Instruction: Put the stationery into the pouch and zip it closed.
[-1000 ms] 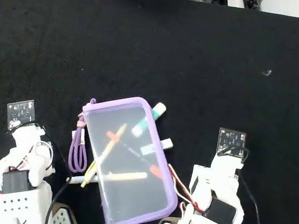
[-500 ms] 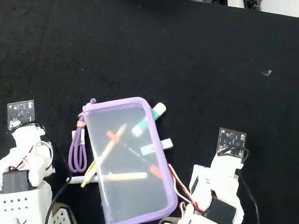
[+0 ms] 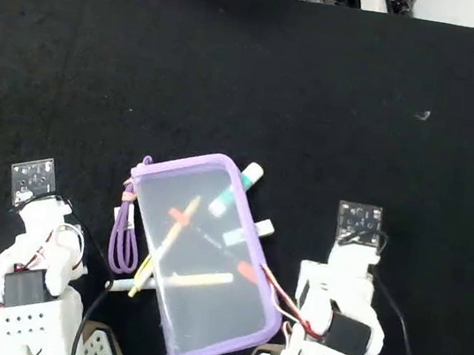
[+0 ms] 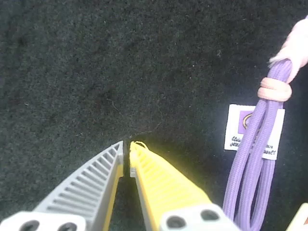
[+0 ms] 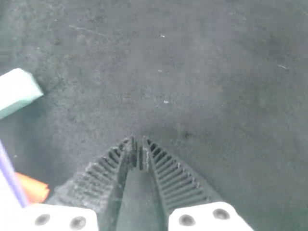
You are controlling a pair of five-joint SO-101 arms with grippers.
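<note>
The translucent pouch (image 3: 203,257) with purple trim lies tilted at the table's front middle, between my two arms. Through it show several pens, orange, yellow and teal; I cannot tell if they lie in it or under it. A white and teal marker (image 3: 252,174) pokes out at its far corner. A white and teal block (image 3: 262,229) (image 5: 17,91) juts from its right edge. A white pen (image 3: 120,285) sticks out at the left. My left gripper (image 4: 127,150) is shut beside the purple strap (image 4: 255,159). My right gripper (image 5: 139,147) is shut just right of the pouch.
The strap loop (image 3: 125,237) and a white label (image 3: 122,214) (image 4: 252,130) lie on the black cloth left of the pouch. The left arm (image 3: 26,275) and right arm (image 3: 337,313) sit folded at the front edge. Cluttered gear lines the far edge.
The right arm has shifted slightly left, toward the pouch. The left arm and the pouch have stayed put.
</note>
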